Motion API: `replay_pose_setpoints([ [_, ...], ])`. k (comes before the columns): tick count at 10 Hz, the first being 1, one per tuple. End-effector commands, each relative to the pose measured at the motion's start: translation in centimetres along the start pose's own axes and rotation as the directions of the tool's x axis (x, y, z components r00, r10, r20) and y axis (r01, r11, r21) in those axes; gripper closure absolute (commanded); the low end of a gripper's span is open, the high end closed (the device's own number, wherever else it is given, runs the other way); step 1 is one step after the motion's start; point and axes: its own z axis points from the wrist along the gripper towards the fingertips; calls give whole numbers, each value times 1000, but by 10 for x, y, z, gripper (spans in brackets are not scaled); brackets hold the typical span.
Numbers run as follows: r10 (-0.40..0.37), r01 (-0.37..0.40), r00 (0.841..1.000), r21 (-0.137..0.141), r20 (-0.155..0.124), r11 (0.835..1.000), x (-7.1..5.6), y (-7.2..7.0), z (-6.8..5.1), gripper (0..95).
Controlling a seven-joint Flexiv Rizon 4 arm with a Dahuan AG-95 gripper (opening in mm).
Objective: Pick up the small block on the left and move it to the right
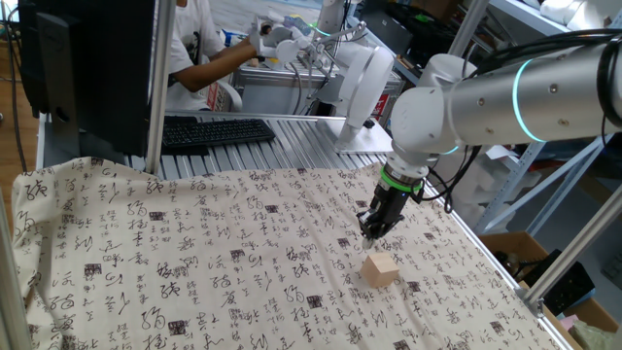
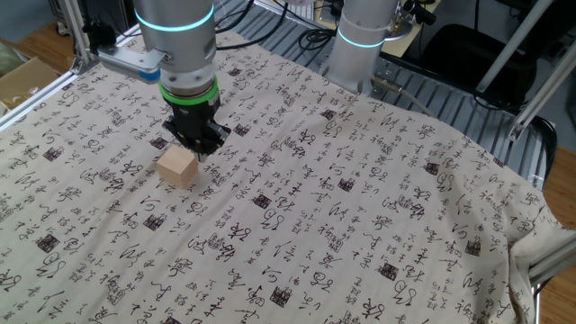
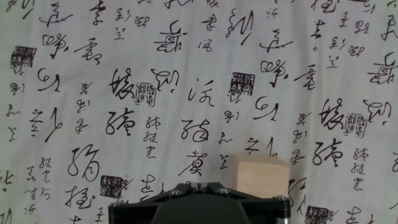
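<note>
Hovering just above the surface [image 2: 360, 198], tool [image 1: 374, 229] sits beside the block [image 1: 381, 269], not touching; tool's open/closed state cannot be told.

The bench [image 1: 292, 131] is a ribbed, silvery metal surface, bare only along its far strip, where a black computer keyboard [image 1: 216, 130] rests. Most of it is draped with a cream cloth printed all over with black calligraphy characters and small dark seal stamps [image 2: 360, 207], wrinkled near its edges. Directly on the cloth sits a small plain light-tan wooden cube [image 2: 178, 167], resting flat on one face.
</note>
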Motion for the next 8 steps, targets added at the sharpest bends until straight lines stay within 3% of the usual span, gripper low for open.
replay_pose_setpoints([
  [1, 28, -28, 1000, 1, -4, 1000, 0, 0, 0, 950],
  [8, 90, -89, 996, -6, 11, 996, 0, 0, 0, 950],
])
